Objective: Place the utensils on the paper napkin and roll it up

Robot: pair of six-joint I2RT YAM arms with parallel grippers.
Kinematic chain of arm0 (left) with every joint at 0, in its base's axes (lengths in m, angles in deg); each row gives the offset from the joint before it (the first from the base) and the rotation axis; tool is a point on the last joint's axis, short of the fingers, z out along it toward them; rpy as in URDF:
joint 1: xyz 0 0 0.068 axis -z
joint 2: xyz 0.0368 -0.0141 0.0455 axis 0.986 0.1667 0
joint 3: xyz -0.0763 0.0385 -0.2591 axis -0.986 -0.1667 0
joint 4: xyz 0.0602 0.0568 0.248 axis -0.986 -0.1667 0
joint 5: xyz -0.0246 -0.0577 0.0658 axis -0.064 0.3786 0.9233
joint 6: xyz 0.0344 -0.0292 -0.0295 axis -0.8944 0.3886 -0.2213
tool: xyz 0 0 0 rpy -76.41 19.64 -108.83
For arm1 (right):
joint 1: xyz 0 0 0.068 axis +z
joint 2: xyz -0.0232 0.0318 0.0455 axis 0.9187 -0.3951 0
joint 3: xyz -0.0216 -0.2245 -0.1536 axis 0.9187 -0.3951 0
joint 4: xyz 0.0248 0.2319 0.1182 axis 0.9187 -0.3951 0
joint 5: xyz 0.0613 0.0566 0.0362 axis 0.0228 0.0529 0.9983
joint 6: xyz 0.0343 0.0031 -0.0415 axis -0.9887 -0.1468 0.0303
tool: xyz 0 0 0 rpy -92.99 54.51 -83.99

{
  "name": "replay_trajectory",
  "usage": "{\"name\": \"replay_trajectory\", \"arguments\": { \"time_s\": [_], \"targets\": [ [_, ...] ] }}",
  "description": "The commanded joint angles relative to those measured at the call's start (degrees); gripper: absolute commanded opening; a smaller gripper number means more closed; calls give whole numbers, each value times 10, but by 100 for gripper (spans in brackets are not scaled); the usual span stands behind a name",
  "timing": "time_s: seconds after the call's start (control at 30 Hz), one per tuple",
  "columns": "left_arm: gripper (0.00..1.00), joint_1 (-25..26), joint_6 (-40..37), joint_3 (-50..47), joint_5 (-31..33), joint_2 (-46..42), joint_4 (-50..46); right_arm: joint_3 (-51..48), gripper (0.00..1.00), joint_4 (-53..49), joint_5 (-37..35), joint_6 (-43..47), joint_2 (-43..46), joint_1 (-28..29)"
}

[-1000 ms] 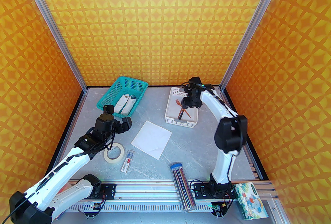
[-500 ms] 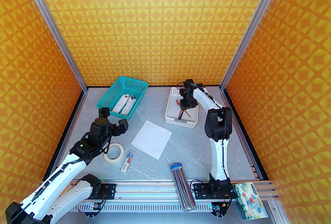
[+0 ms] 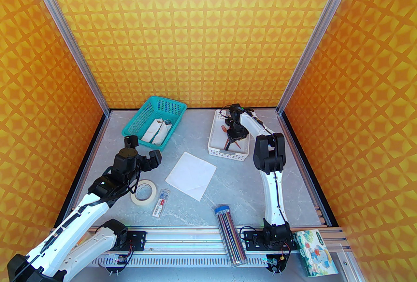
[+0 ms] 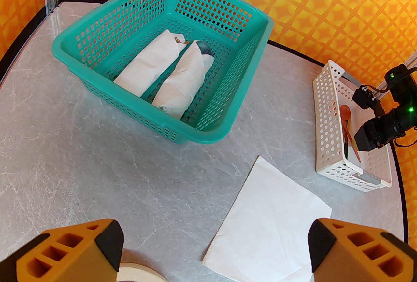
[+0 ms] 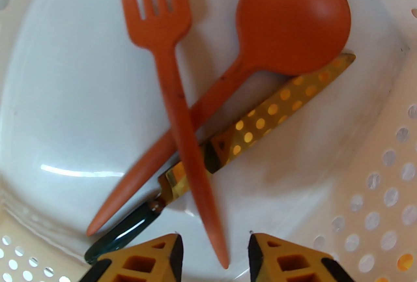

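The white paper napkin (image 3: 191, 175) (image 4: 270, 225) lies flat mid-table. The utensils lie crossed in the white slotted tray (image 3: 215, 152) (image 4: 329, 131): an orange fork (image 5: 169, 78) on top, a reddish-brown spoon (image 5: 293, 20) and a dark-handled knife (image 5: 270, 108) with a mirror blade underneath. My right gripper (image 3: 233, 140) (image 5: 215, 238) hangs low in the tray, jaws open and straddling the tip of the fork handle with a gap on each side. My left gripper (image 3: 148, 157) (image 4: 215, 251) hovers wide open left of the napkin, holding nothing.
A teal basket (image 3: 154, 126) at the back left holds two rolled white bundles (image 4: 163, 69). A masking tape roll (image 3: 143, 192), a small clear case (image 3: 161, 202) and a tube of pencils (image 3: 229, 235) lie near the front. A printed tissue pack (image 3: 314, 251) sits front right.
My right gripper has come down into the tray over the utensils and its jaws have narrowed. My left arm drew back slightly toward the left, then stayed still.
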Motion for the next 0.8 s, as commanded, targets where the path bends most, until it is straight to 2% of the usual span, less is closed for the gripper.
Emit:
{"name": "replay_trajectory", "arguments": {
  "time_s": [0.0, 0.4, 0.77],
  "targets": [
    [99, -3, 4, -1, 10, 6, -14, 21, 38, -12, -10, 15, -21, 2],
    [99, -4, 2, 8, 10, 20, -18, 49, 37, -27, 9, 27, -57, 2],
    [99, -4, 2, 14, 10, 32, -20, 50, 24, -32, 40, 32, -64, 2]
  ]
}}
